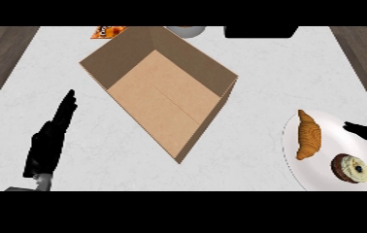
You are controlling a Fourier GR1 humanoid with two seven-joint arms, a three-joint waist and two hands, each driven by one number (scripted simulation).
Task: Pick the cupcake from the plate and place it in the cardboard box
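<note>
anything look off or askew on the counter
Nothing spilled or damaged. The cardboard box sits skewed to the counter's edges, open and empty. The plate runs off the right edge, carrying a croissant and the cupcake.

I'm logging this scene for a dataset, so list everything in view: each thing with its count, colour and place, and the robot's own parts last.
cardboard box: one, brown, open, empty, centre of the counter.
plate: one, white, right edge, partly cut off.
croissant: one, golden brown, on the plate's left part.
cupcake: one, dark with pale topping, on the plate's lower right.
orange packet: one, top edge, behind the box's far corner, mostly hidden.
grey round object: one, top edge, partly hidden; cannot tell what it is.
black object: one, top edge, cut off.
counter: one, white marbled.
left robot hand: one, black, fingers straight, left of the box.
right robot hand: one, black, only a tip shows at the right edge over the plate.
</note>
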